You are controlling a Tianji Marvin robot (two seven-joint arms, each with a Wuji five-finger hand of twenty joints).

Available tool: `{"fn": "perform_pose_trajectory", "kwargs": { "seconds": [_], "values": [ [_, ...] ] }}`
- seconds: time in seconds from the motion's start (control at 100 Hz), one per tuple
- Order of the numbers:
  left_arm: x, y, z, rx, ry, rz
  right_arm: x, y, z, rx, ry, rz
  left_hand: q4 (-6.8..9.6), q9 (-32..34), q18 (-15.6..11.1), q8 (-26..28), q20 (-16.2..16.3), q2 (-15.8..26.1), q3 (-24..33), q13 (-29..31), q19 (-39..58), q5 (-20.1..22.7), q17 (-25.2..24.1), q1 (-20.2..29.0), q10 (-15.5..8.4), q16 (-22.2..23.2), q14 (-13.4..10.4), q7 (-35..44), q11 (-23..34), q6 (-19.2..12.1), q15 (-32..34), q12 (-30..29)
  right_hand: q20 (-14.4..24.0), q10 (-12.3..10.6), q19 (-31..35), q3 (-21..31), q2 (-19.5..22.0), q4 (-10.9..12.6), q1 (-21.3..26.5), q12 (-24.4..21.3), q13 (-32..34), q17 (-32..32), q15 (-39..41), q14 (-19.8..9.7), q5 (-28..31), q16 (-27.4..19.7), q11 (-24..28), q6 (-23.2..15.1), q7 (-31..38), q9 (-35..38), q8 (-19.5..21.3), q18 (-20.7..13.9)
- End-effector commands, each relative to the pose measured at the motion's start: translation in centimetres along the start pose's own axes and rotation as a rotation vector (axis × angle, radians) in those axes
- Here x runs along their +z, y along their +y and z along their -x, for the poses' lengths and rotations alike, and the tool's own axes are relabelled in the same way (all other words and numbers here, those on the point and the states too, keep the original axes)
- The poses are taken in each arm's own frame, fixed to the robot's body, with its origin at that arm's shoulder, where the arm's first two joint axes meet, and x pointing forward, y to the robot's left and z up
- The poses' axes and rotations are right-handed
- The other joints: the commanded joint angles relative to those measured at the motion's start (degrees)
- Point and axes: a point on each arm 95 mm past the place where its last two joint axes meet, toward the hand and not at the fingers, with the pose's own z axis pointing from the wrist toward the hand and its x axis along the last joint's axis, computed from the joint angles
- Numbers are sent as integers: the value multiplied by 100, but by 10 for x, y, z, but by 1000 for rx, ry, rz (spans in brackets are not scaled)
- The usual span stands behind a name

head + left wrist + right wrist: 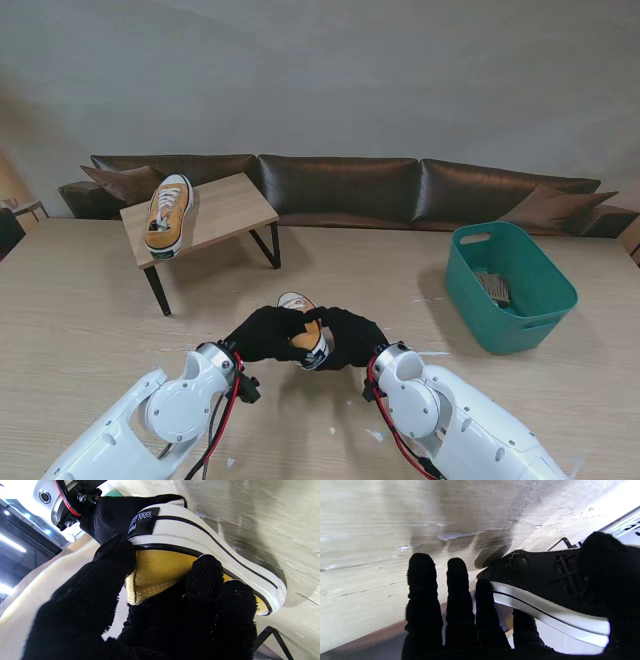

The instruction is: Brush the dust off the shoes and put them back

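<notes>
both hands (305, 337) around shoe (303, 328), toe away

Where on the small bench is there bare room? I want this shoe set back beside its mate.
The small bench is bare on its right part, between the shoe on its left end and its right edge. That left end is taken.
</notes>
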Motion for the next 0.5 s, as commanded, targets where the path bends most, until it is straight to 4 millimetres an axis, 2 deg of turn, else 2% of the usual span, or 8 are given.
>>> {"fn": "perform_pose_trajectory", "kwargs": {
  "seconds": [0.0, 0.13, 0.23, 0.35, 0.49],
  "values": [
    [-7, 13, 8, 1, -20, 51, -1, 9, 2, 18, 16, -14, 71, 335, -203, 18, -17, -94, 530, 271, -78, -6, 42, 713, -260, 104, -158, 234, 192, -339, -91, 103, -93, -315, -340, -257, 327, -64, -898, -271, -356, -2577, -184, -45, -153, -115, -299, 1100, 65, -588, -185, -110],
    [-11, 18, 11, 22, -19, 74, -2, 19, 9, 31, 49, -53, 85, 313, -225, 21, -11, -76, 508, 255, -117, -10, 3, 725, -249, 141, -142, 237, 190, -328, -108, 129, -123, -250, -842, 55, 136, -191, -1172, -363, -694, -2743, -513, -116, -398, -312, -341, 1052, -62, -1040, -266, -162],
    [-14, 20, 13, 46, -22, 94, -2, 27, 12, 13, 70, -74, 97, 298, -240, 27, -1, -65, 495, 229, -146, -22, -42, 748, -242, 168, -135, 239, 189, -320, -126, 149, -136, -224, -1132, 431, -258, -256, -1293, -415, -866, -2814, -644, -161, -527, -391, -362, 1025, -190, -1265, -322, -213],
    [-17, 22, 15, 71, -26, 114, -2, 37, 14, -29, 80, -86, 111, 270, -256, 50, 48, -33, 467, 208, -142, -50, -104, 752, -234, 217, -126, 241, 203, -320, -139, 208, -113, -176, -1305, 781, -638, -311, -1400, -462, -939, -2826, -685, -186, -573, -424, -367, 1035, -271, -1369, -375, -243],
    [-17, 25, 17, 107, -26, 139, -2, 47, 15, -82, 78, -73, 112, 259, -259, 76, 88, -27, 435, 176, -147, -56, -138, 751, -225, 265, -120, 241, 194, -312, -146, 229, -100, -165, -1365, 973, -807, -347, -1500, -478, -936, -2793, -670, -206, -531, -436, -342, 990, -257, -1355, -390, -268]
  ]
}}
